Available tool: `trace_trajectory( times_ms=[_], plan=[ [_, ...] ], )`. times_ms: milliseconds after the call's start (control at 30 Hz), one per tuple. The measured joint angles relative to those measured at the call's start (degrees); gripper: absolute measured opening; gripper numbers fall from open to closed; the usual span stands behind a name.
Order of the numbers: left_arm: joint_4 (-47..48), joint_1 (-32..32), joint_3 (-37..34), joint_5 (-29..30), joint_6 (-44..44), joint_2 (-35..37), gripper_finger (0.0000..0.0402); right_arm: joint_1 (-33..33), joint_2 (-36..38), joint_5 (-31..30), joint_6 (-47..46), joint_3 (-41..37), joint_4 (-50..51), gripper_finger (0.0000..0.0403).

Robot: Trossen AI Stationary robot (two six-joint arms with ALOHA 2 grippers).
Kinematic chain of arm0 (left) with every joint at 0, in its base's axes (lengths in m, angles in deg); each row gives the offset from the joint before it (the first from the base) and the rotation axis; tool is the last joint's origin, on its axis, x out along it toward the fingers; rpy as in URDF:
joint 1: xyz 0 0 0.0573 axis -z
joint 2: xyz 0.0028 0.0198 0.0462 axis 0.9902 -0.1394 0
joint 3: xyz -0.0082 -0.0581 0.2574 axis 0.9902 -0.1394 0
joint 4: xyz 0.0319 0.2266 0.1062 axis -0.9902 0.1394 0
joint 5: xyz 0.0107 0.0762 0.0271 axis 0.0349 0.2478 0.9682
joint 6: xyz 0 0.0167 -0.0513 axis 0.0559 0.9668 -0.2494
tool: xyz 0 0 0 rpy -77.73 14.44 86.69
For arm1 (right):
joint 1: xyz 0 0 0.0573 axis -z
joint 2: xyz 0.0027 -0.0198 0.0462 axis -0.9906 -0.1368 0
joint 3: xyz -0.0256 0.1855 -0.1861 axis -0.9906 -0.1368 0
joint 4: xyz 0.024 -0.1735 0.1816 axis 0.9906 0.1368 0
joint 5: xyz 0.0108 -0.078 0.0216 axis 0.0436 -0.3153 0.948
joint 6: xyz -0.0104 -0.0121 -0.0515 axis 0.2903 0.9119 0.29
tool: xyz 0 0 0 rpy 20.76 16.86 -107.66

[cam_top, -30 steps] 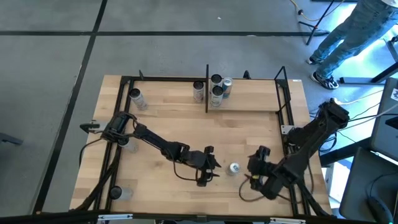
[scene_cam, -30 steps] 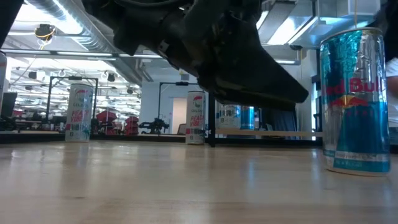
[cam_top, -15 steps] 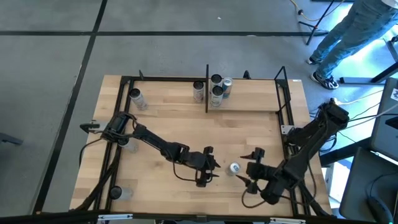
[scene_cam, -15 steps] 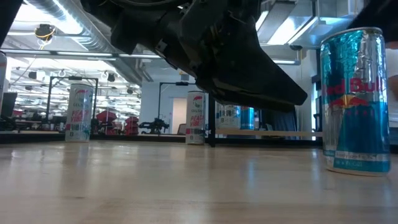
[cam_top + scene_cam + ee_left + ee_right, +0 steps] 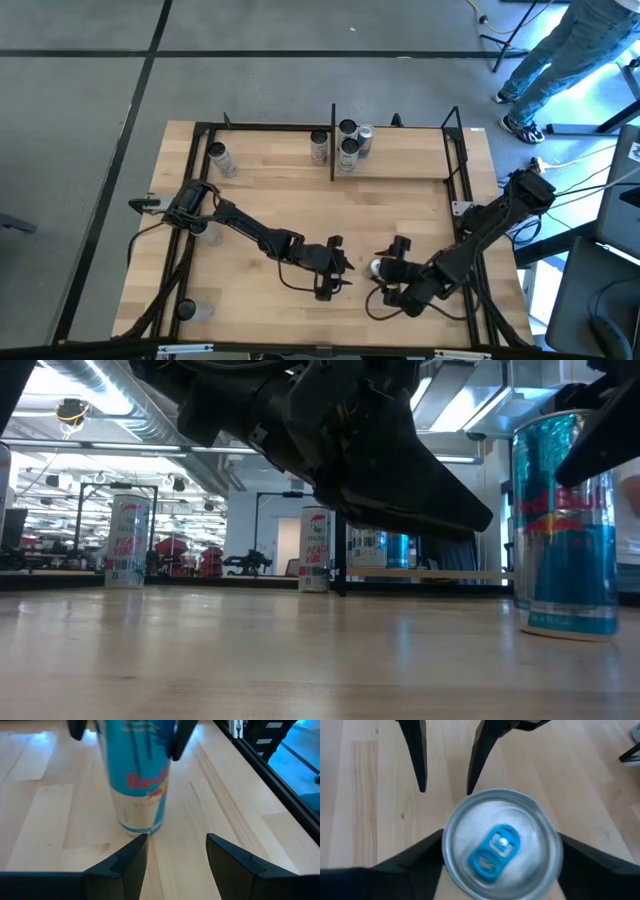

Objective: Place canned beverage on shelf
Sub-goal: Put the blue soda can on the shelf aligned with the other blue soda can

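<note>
Blue can (image 5: 377,268) upright between right gripper's (image 5: 392,270) jaws.

A robotics lab: a framed wooden table (image 5: 250,200) on concrete floor, exposed ceiling ducts (image 5: 110,410) overhead.

Right hand (image 5: 386,282) moved slightly left from beside the can, now over blue can (image 5: 377,268), fingers spread either side. Can shifted slightly in low view.
</note>
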Motion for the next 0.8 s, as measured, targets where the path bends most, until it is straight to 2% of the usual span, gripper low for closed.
trace_trajectory(
  times_ms=[133,300,400,500,667,800],
  plan=[
    [3.59,0.15,0.02,-0.02,0.39,1.96,0.0194,-0.05,0.21,-0.08,1.21,0.04,0.15,0.0201],
    [10.79,0.99,0.04,0.07,2.29,6.2,0.0194,-0.05,2.76,-2.61,5.09,-0.04,3.1,0.02],
    [11.46,2.16,-1.01,0.73,3.98,7.93,0.0194,1.44,6.26,-5.03,6.73,-0.04,6.62,0.02],
    [11.11,3.22,-2.61,3.9,4.96,8.74,0.0194,4.49,10.57,-6.4,9.76,-0.04,9.67,0.02],
    [9.36,3.21,-5.41,9.12,5.02,8.78,0.0194,14.69,18.09,-3.91,20.96,-0.02,10.72,0.02],
    [6.32,2.43,-6.7,8.98,4.85,8.34,0.0194,26.44,22.05,1.2,32.65,-0.02,8.51,0.02]
  ],
)
